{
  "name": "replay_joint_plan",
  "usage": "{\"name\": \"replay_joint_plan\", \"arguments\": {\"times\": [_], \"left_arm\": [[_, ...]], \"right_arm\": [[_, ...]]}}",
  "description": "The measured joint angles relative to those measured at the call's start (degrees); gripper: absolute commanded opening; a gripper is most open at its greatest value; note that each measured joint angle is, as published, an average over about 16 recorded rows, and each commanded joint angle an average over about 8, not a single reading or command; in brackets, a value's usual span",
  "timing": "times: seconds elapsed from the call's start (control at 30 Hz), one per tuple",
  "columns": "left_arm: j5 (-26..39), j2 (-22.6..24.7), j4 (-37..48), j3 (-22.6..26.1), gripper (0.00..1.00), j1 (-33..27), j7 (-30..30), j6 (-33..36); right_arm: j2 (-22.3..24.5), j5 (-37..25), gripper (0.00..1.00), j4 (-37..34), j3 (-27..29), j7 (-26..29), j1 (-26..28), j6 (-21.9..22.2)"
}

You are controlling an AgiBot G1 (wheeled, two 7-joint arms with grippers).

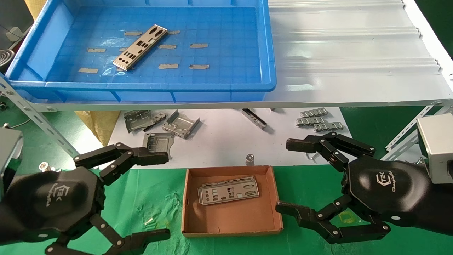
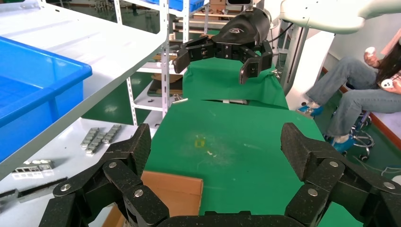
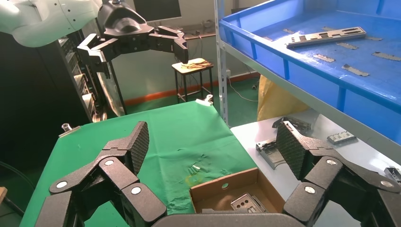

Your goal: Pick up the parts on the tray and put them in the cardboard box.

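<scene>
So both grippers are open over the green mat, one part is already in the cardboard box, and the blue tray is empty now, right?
Not quite: the blue tray is not empty. The head view shows one part lying on its floor. The rest holds: another part lies in the cardboard box, and the left gripper and right gripper are open.

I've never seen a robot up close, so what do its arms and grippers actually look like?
Both look alike. The left gripper and right gripper are matte black, each with a rounded hexagonal body bearing a white logo and script, and two jointed fingers of linked bars with silver pivot pins. The finger pads are finely textured. Grey boxy blocks sit at the wrists; the arms farther back are white.
</scene>
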Motion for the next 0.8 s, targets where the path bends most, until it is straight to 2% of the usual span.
{"name": "replay_joint_plan", "arguments": {"times": [0.8], "left_arm": [[0.00, 0.00, 0.00, 0.00, 1.00, 0.00, 0.00, 0.00]], "right_arm": [[0.00, 0.00, 1.00, 0.00, 0.00, 0.00, 0.00, 0.00]]}}
